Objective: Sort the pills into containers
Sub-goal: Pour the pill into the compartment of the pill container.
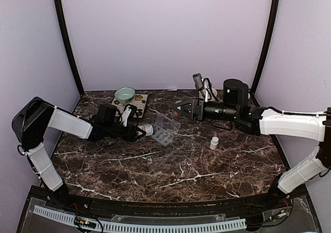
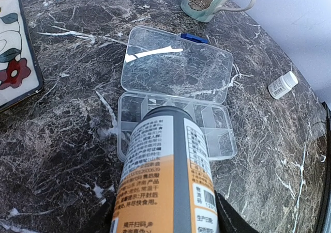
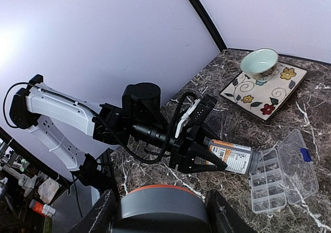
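We see the left pincer (image 3: 214, 155) clamped round an orange plastic pill bottle with a white printed label (image 2: 165, 176). The bottle is held on its side, and its dark open mouth reaches the near row of cells of the small clear plastic pill organizer (image 2: 227, 148). The organizer lies open on the dark marbled bench (image 1: 181, 171), just left of centre in the overhead view, with its hinged lid (image 2: 176, 65) lying flat beyond the tray. The right pincer (image 1: 179, 109) hangs above the bench to the upper right of the organizer, apart from it. In its own view its fingers stand partly apart with a round grey cap edged in orange (image 3: 163, 207) lodged between them. A small white bottle (image 1: 213, 142) stands upright to the right of the organizer, well apart. At the upper left of the bench a pale green bowl (image 1: 124, 94) rests on a square flowered plate (image 3: 274, 96)
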### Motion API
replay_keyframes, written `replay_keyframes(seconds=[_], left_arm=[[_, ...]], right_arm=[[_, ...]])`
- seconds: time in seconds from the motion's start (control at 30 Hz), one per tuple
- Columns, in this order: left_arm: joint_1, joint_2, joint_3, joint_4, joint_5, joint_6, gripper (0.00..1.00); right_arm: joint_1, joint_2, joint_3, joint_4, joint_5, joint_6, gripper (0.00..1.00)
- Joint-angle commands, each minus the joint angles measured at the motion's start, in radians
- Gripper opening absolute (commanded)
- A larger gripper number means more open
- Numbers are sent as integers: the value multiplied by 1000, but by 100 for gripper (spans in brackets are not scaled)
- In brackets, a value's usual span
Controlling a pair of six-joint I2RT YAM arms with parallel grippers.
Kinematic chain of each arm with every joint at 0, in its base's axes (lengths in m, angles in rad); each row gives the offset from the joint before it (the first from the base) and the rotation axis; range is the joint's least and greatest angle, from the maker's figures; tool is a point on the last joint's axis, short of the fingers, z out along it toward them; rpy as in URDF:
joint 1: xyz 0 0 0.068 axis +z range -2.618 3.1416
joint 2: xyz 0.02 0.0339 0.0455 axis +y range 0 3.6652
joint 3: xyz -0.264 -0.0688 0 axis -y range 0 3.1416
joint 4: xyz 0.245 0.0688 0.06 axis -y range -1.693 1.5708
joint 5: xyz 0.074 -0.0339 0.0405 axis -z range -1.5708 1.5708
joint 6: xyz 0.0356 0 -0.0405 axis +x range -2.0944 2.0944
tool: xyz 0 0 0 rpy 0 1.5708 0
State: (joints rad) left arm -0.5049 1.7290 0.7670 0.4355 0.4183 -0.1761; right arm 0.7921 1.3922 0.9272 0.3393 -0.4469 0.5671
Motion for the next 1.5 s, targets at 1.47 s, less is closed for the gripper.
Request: replay_keyframes(seconds=[1.47], left_arm=[[-44, -82, 69, -122, -104, 89, 0]], right_arm=[[13, 8, 34, 28, 10, -13, 47]])
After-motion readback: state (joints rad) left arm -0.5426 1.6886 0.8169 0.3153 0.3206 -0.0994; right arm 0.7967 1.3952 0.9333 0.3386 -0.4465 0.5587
